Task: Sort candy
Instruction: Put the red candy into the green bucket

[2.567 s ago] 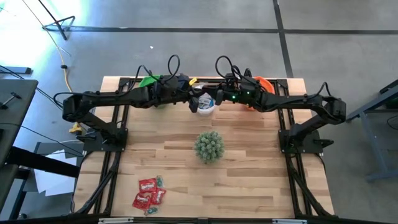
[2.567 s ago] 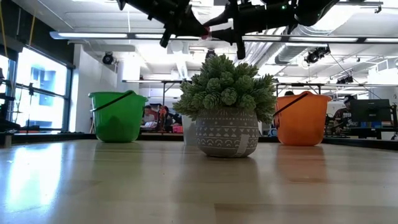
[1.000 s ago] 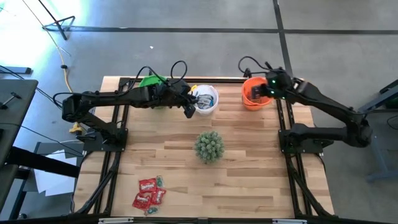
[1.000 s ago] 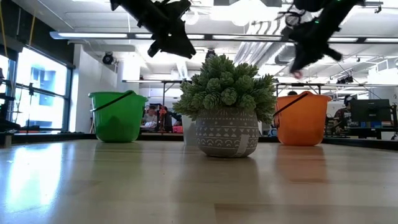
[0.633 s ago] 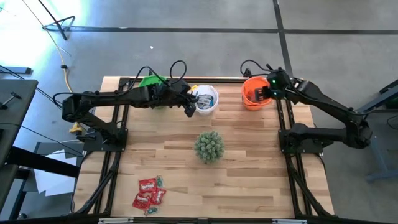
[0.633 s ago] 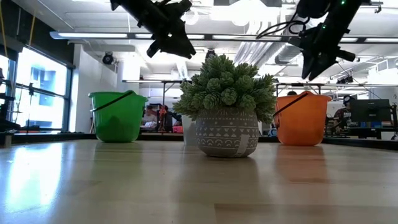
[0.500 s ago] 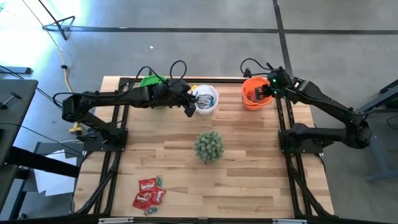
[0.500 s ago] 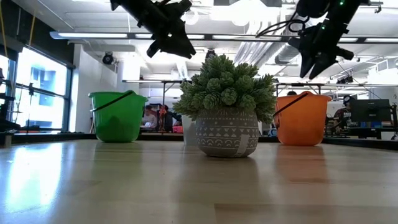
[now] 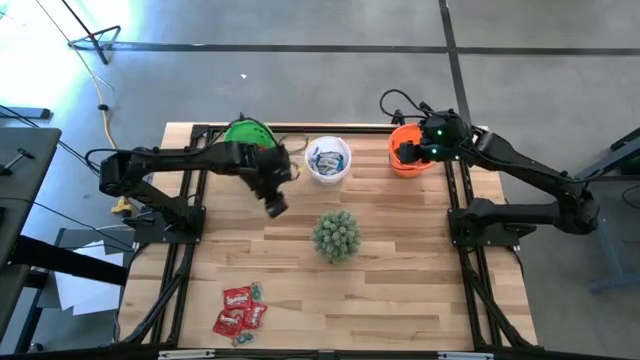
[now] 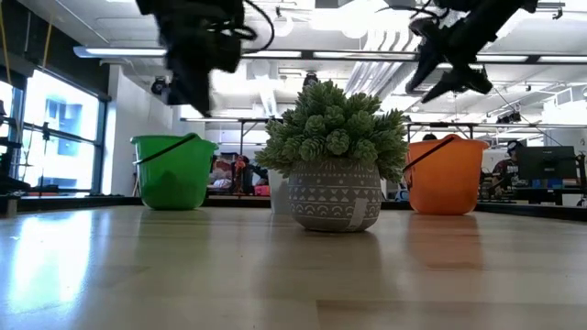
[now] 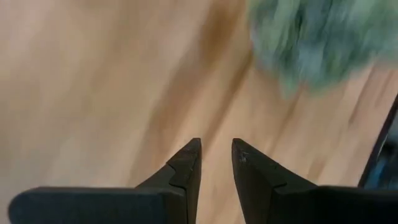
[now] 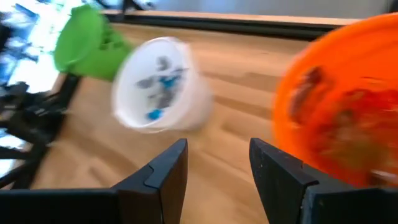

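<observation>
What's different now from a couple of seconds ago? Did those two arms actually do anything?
The right hand left the middle, swung over to the orange bucket and opened there. The left hand left the white cup and came toward the potted plant, fingers parted and empty. The buckets, cup, plant and the red candy pile stayed put.

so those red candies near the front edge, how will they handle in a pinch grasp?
Probably light and thin: the red candies lie flat on the table. The wrappers look glossy, so likely crinkly and a bit slippery between narrow fingers. They sit overlapping in a cluster with small green ones, so a push or grab may well drag neighbours along.
</observation>
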